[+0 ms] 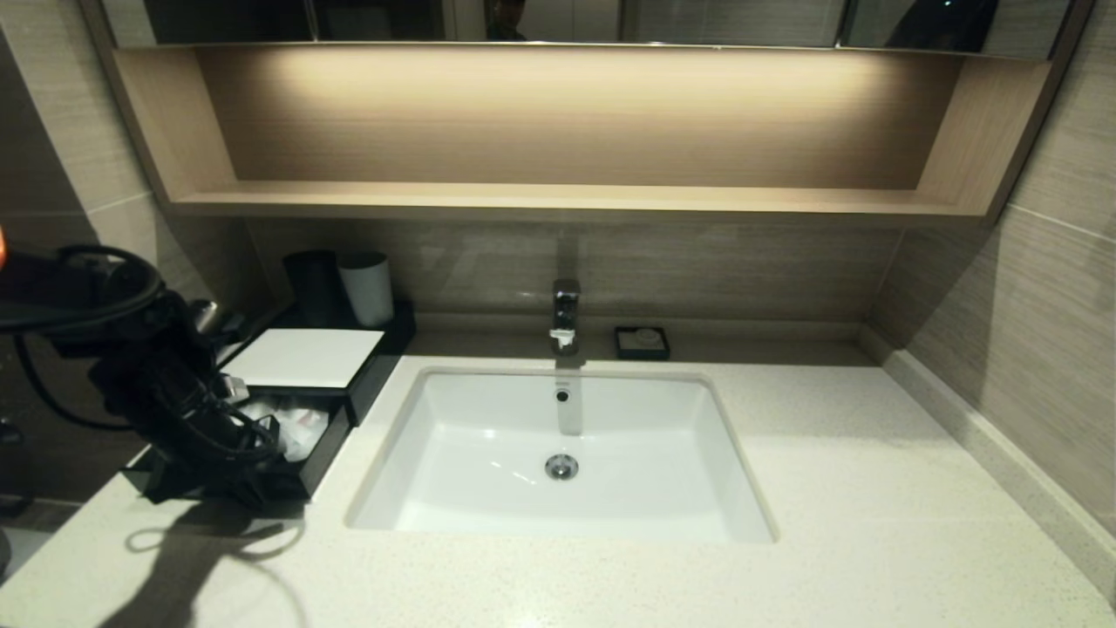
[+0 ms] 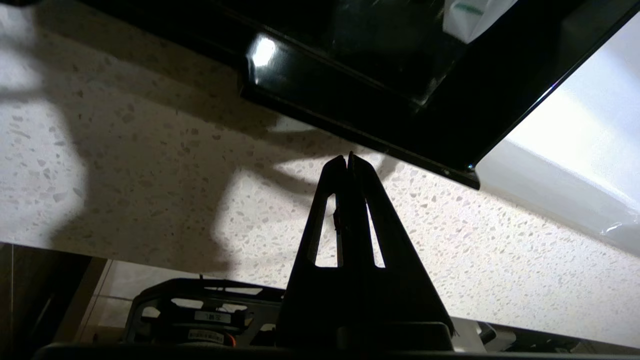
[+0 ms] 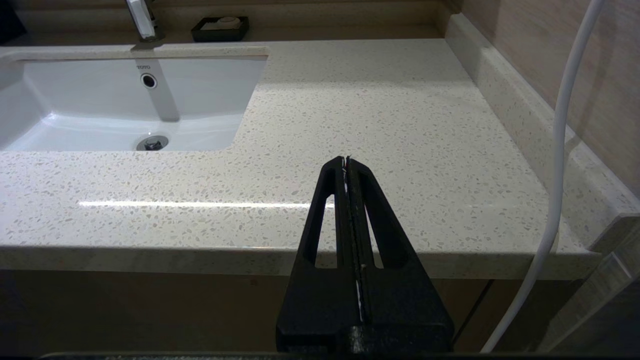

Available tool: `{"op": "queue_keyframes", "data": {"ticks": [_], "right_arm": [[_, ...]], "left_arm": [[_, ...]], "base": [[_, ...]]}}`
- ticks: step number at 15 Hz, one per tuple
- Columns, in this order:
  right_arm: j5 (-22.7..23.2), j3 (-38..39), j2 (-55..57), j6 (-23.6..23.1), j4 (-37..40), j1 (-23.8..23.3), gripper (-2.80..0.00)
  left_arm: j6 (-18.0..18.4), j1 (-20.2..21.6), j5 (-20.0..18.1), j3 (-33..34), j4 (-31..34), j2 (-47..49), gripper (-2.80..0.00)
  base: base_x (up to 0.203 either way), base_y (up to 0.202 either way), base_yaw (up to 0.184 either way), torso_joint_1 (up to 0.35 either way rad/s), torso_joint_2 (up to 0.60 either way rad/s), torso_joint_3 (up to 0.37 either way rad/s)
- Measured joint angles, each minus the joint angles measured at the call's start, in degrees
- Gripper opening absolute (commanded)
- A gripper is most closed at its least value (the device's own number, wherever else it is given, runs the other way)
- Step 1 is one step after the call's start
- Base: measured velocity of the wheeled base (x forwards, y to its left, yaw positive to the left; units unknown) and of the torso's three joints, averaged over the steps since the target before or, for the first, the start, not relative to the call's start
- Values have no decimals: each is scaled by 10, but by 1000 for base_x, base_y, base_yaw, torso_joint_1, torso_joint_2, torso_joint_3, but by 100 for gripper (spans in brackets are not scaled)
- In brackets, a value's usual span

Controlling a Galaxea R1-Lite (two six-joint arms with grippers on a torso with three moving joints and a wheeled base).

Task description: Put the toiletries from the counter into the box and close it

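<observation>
The black box (image 1: 305,358) with its white top panel stands on the counter (image 1: 837,471), left of the sink. Its drawer (image 1: 327,449) is pulled out toward me, and clear-wrapped toiletries (image 1: 295,423) lie inside. In the left wrist view a white pack with a green band (image 2: 470,15) shows in the drawer. My left gripper (image 2: 347,159) is shut and empty, low over the counter just before the drawer's black front (image 2: 350,100). In the head view the left arm (image 1: 174,384) covers the drawer's near left corner. My right gripper (image 3: 346,161) is shut and empty above the counter's front edge, right of the sink.
The white sink (image 1: 558,453) with its faucet (image 1: 565,314) fills the middle of the counter. A black soap dish (image 1: 642,342) sits behind it. A pale cup (image 1: 366,288) and a dark cup (image 1: 314,283) stand behind the box. A white cable (image 3: 560,150) hangs by the right wall.
</observation>
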Motion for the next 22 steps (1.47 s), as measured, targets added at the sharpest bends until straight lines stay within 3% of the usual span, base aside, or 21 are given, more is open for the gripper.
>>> {"op": "queue_keyframes", "data": {"ticks": [11, 19, 22], "right_arm": [[0, 0, 0, 0, 0, 0, -280], [0, 0, 0, 0, 0, 0, -280], [0, 0, 0, 0, 0, 0, -280]], "left_arm": [[-13, 0, 10, 1, -58, 30, -280], [-13, 0, 11, -6, -61, 29, -280], [-13, 0, 10, -4, -94, 30, -280]], "base": [[0, 0, 0, 0, 0, 0], [0, 0, 0, 0, 0, 0], [0, 0, 0, 0, 0, 0]]}}
